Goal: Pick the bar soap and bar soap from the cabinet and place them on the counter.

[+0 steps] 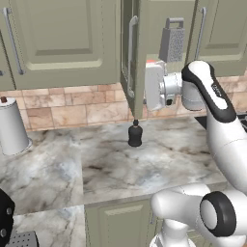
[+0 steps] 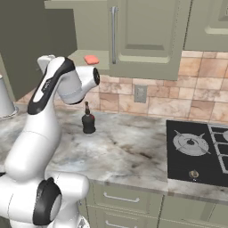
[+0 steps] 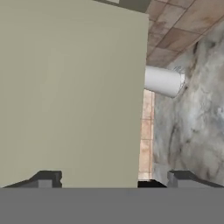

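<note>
I'm holding my pincer (image 3: 113,177) wide open and empty beside the cabinet door (image 3: 72,94); the salmon bar soap (image 2: 91,59) is lying flat on the cabinet shelf (image 2: 80,57), above and beyond my wrist, so I'm needing to climb

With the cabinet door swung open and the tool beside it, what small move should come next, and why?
Probably back the hand away from the door, to the right. The open tool faces the flat panel of the cabinet door, close up, while the salmon-orange soap lies untouched on the cabinet shelf. The counter carries just a black bottle and a paper towel roll, so no bar is out yet.
</note>
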Robot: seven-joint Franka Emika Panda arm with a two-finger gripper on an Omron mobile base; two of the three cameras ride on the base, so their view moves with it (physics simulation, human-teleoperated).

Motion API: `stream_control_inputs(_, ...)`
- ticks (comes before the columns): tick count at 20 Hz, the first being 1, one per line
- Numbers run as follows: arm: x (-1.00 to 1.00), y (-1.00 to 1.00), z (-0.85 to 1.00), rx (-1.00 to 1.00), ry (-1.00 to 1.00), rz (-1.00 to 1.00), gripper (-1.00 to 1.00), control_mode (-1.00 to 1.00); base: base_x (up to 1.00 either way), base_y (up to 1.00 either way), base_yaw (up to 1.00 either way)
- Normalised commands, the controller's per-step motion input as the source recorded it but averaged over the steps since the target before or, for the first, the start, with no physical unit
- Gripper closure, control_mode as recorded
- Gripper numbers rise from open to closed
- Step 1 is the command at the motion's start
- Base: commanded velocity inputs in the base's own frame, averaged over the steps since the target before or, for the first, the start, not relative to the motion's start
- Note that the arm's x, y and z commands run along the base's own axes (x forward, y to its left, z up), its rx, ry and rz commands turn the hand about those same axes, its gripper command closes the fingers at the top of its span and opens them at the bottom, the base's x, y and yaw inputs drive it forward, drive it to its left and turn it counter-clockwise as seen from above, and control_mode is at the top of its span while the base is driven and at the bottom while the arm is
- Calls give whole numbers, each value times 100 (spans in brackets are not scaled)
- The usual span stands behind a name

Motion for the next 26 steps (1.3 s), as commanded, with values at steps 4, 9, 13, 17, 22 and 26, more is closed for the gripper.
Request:
stream_control_inputs(4,-14,48,0,-1,-21,-4,-100,-100,0,0,0)
stream_control_inputs(9,-2,20,-1,-6,-4,1,-100,-100,0,0,0)
stream_control_inputs(13,-8,-72,8,3,0,7,-100,-100,0,0,0)
stream_control_inputs(17,-14,-88,18,1,-4,9,-100,-100,0,0,0)
stream_control_inputs(22,-15,-95,25,0,-12,9,-100,-100,0,0,0)
stream_control_inputs(26,-15,-97,34,0,-22,12,-100,-100,0,0,0)
